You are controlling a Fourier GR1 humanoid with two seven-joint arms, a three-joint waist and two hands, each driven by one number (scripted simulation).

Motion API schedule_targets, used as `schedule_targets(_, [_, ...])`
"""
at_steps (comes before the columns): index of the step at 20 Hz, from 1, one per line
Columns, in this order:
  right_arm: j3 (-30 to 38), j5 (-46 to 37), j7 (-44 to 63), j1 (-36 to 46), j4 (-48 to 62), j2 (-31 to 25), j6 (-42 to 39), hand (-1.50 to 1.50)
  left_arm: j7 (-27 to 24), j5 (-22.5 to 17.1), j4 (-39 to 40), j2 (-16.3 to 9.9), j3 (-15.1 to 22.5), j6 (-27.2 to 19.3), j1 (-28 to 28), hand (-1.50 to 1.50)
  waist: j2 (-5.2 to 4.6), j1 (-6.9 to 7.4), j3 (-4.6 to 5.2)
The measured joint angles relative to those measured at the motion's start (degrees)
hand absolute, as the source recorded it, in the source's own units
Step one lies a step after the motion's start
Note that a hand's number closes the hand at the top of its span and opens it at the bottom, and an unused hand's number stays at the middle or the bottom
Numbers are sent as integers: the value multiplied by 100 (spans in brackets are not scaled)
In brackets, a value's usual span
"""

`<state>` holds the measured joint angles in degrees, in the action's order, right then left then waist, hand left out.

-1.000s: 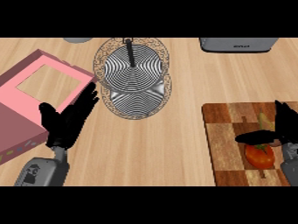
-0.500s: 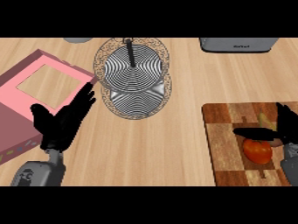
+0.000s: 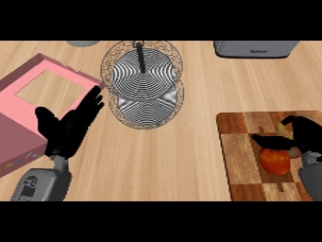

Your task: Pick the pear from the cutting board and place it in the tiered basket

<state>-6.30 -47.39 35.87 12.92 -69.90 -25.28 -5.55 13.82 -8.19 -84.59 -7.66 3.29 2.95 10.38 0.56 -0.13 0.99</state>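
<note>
Over the last second, right hand (image 3: 308,136) lowered onto the pear (image 3: 275,160), fingers (image 3: 269,141) now curling round its top but not yet clamped. Pear on the cutting board (image 3: 241,156), near right; tiered basket (image 3: 145,90) well apart, far left. Grasp seemingly imminent. Left hand (image 3: 69,127) drawn slightly back, fingers apart, resting.

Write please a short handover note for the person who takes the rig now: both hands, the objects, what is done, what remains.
Right hand: over the pear, fingers curled down at it; a closed hold is not visible.
Left hand: open, resting at the view's left, beside the pink box.
Pear lies on the cutting board, not lifted.
Tiered basket stands up-left of the board, holding nothing visible.
Done: the reach. Left: grasp, lift, carry to basket, release.
</note>
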Motion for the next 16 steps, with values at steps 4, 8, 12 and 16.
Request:
schedule_targets(4, [23,-143,-275,-70,39,43,245,150,-57,18,41,8,-37,47,-24,0,13,2,11])
schedule_targets(8, [-366,-230,-636,-75,-313,192,141,150,-8,156,13,148,84,-97,4,0,20,5,6])
schedule_targets(12, [-1076,-440,-967,-129,-826,512,48,150,-102,149,91,138,46,-62,-19,0,11,13,-12])
schedule_targets(16, [-1325,-373,-1081,-417,-1709,640,-95,150,-86,106,-33,110,5,-13,-118,0,-1,-10,-40])
